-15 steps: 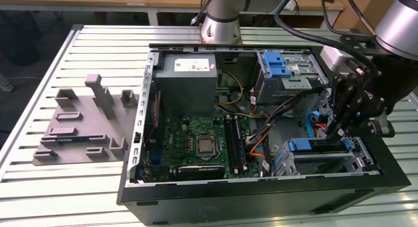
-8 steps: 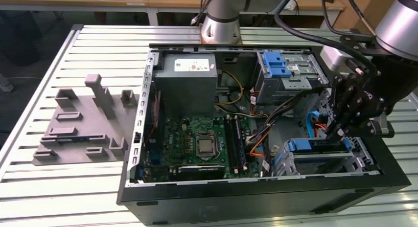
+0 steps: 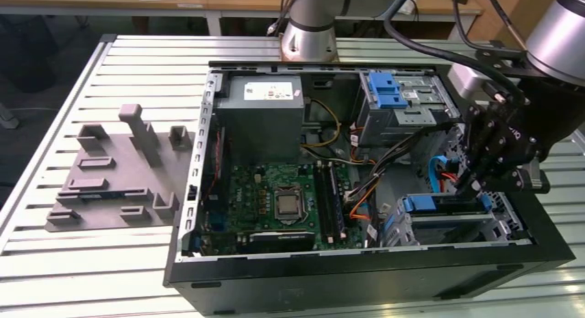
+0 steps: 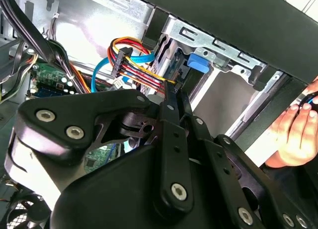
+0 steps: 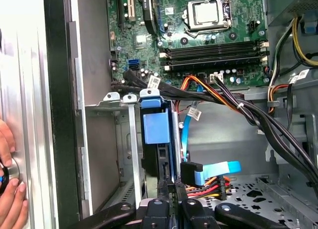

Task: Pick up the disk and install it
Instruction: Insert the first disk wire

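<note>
The black two-fingered gripper (image 5: 169,201) reaches down into the open black computer case (image 3: 366,277), its fingers drawn tight together against the top edge of the silver disk in its blue plastic bracket (image 5: 155,134), which stands on edge in the metal drive cage (image 5: 114,139) directly below. Beyond the fingertips lie orange and black cables (image 5: 238,110), then the green motherboard (image 5: 198,40). A person's hand (image 5: 10,189) rests on the table outside the case wall.

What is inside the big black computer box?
Inside the computer case sit a green motherboard, a grey power supply, coloured cables and the disk standing in its metal bay. The tool covers part of the disk's top edge.
</note>
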